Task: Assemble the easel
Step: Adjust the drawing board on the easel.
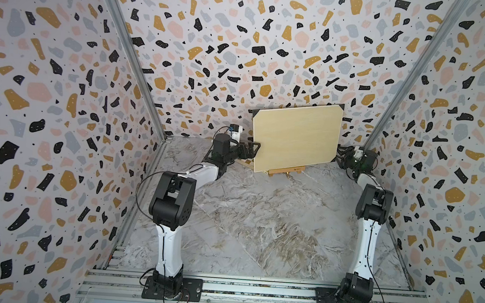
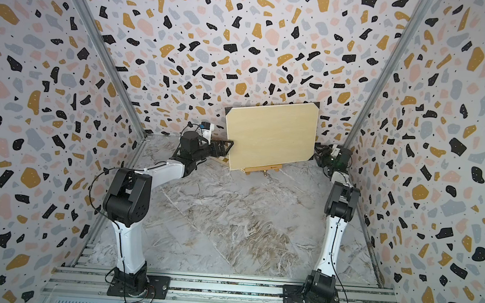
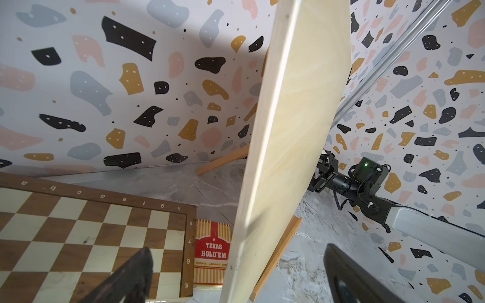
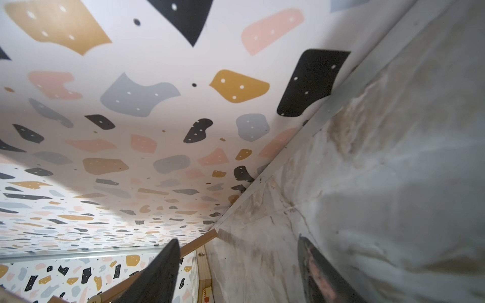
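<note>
Board (image 1: 295,138) leaned on easel (image 1: 285,171) ledge; left gripper (image 1: 254,149) spread wide astride its edge, right gripper (image 1: 342,158) spread, empty: likely anti-tip guards.

Board (image 1: 295,138) on easel (image 1: 285,171) ledge, chessboard (image 3: 91,241) at left.

Terrazzo-patterned walls (image 1: 244,40) enclose a grey marbled floor (image 1: 259,218) — metal corner struts (image 1: 129,45).

Marble tabletop (image 1: 259,218): easel (image 1: 285,171), chessboard (image 3: 78,236), card box (image 3: 212,251).
</note>
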`<state>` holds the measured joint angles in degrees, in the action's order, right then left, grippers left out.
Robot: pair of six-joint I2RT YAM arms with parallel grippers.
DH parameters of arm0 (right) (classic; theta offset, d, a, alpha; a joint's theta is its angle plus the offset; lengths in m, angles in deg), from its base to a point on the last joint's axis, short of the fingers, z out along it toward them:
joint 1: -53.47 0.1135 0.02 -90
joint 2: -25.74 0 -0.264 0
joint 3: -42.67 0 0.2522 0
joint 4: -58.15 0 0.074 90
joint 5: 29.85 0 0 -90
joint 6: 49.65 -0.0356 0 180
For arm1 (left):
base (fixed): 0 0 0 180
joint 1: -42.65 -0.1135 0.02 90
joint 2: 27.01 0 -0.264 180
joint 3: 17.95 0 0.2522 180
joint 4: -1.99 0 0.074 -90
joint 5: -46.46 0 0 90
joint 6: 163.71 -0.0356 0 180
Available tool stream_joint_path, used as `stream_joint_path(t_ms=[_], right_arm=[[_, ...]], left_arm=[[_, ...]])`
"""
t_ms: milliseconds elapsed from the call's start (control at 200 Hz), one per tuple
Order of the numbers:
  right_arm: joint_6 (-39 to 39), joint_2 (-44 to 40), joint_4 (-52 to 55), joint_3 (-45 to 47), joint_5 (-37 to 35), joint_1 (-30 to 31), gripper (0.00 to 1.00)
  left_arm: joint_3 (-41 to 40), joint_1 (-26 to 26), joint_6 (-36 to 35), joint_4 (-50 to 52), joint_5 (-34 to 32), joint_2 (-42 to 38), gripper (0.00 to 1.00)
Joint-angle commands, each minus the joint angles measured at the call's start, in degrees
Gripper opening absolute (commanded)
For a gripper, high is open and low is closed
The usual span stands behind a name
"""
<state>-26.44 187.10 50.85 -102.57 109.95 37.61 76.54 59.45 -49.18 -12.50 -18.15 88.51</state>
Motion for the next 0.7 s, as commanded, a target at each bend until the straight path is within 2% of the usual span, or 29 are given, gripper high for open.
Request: stream_joint_path(t_ms=[0, 310, 696], right_arm=[[1.3, 0.0, 2.1, -2.7, 3.4, 0.4, 0.72], [7.8, -2.4, 6.1, -0.7, 8.7, 1.7, 0.72], [14.7, -14.2, 3.9, 17.2, 8.5, 4.2, 0.72]], left_arm=[[1.5, 0.3, -1.6, -0.5, -0.8, 0.6, 1.0], [-0.6, -0.8, -1.3, 0.2, -0.4, -0.6, 0.99], [-6.2, -4.0, -0.5, -2.1, 1.4, -2.9, 0.99]])
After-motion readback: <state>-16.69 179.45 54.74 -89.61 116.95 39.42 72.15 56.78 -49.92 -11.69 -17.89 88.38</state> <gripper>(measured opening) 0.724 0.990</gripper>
